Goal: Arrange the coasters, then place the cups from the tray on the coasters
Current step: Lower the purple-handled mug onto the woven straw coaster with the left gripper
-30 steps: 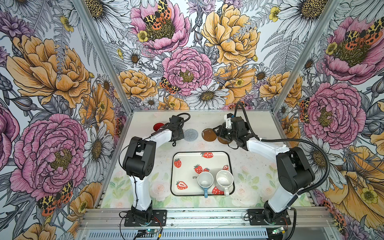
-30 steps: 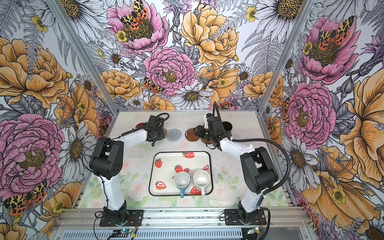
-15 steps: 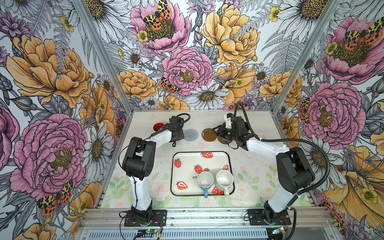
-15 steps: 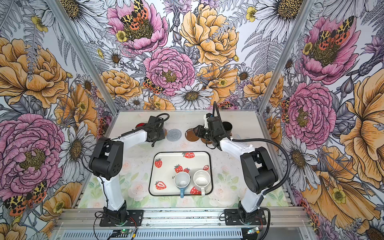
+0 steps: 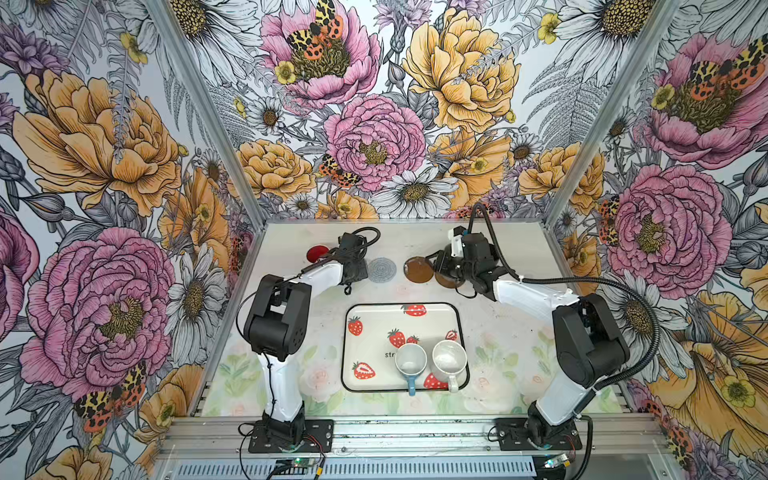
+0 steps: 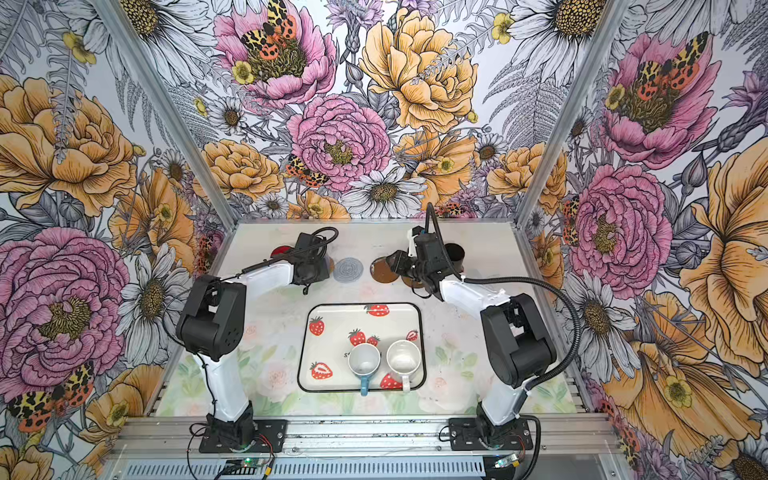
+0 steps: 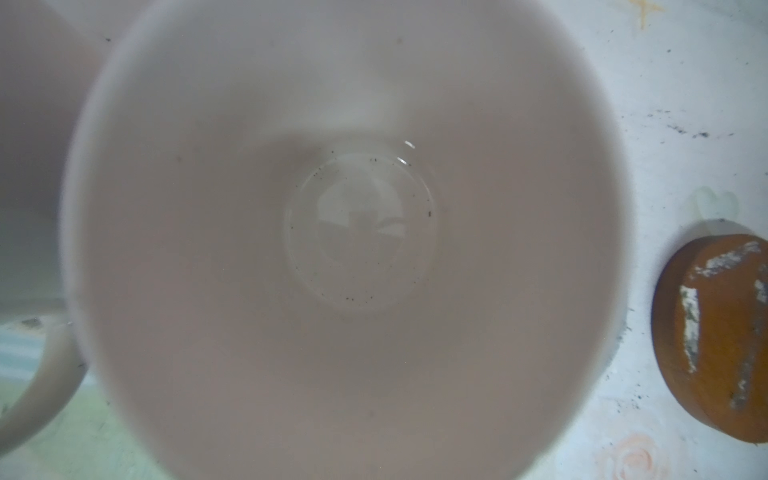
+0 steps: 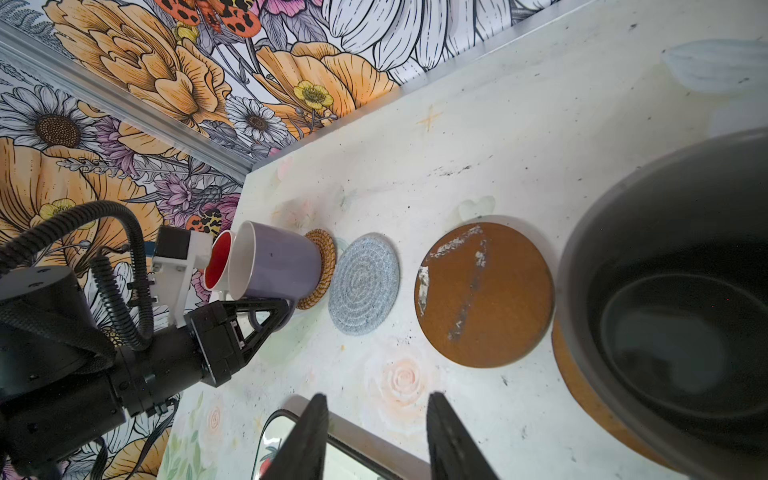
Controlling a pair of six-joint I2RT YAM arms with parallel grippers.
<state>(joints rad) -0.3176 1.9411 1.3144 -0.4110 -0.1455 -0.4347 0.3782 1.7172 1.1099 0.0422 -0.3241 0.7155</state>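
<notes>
Lilac glazed mug [image 8: 274,266] stands on the round tan woven coaster [image 8: 322,270], its handle pinched in the narrow jaws of the left gripper [image 8: 272,311]. Just beside that gripper, on its outer side, is the white mug with a red inside [image 8: 217,266]. On its inner side, toward the right gripper [image 8: 376,397], lie the round grey woven coaster [image 8: 363,282] and then a plain brown disc coaster [image 8: 484,295], scuffed white, both bare. The right gripper hangs with fingers apart and nothing between them, over the pale tabletop [image 8: 519,395]. Close beside it a dark grey mug [image 8: 665,311] sits on a second brown disc [image 8: 575,395]. Nearer the arm bases, the cream strawberry-print tray with a thin black rim [image 5: 374,316] carries a light blue mug [image 5: 410,359] and a speckled white mug [image 5: 449,356] side by side. The tabletop bears faint printed flowers and black specks. Bold floral wallpaper [image 5: 374,124], with pink and orange blooms, daisies and moths, covers three walls joined by aluminium posts [image 5: 212,120].
</notes>
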